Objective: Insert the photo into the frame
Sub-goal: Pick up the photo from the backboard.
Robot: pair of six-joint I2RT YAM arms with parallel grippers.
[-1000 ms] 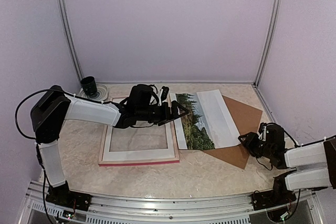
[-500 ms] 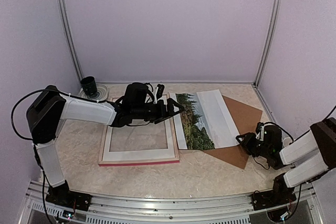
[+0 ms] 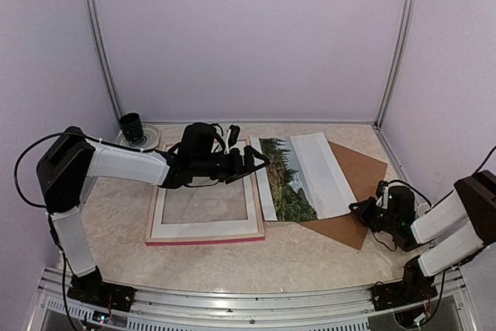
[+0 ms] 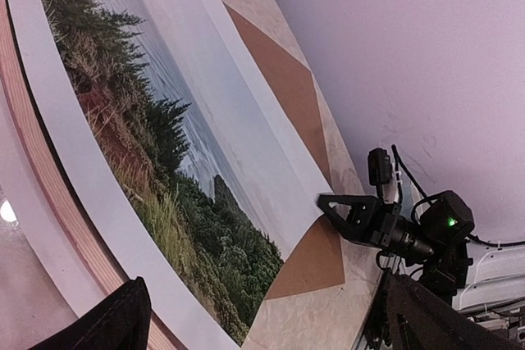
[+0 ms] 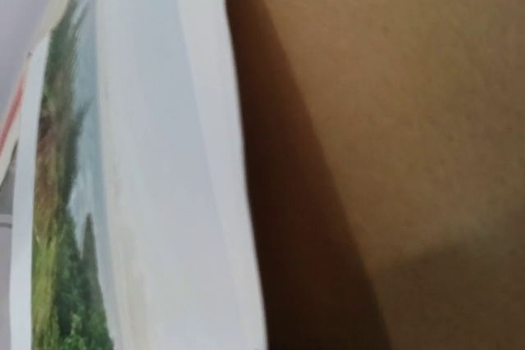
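I'm reading right gripper (image 3: 358,208) shut at the near-right corner of the photo (image 3: 298,176), hold unconfirmed; left gripper (image 3: 260,162) gaping empty over the frame (image 3: 194,240), photo rightward.

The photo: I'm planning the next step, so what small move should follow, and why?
Probably the right gripper should lift slightly to test its hold: it is shut at the photo's corner over the brown board, the frame lying left.

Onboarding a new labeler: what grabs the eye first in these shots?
The landscape photo, lying mid-table partly on a brown backing board, right beside the pink-red frame. Then the arms: the left gripper hangs open over the frame's right edge, and the right gripper is shut at the photo's near right corner.
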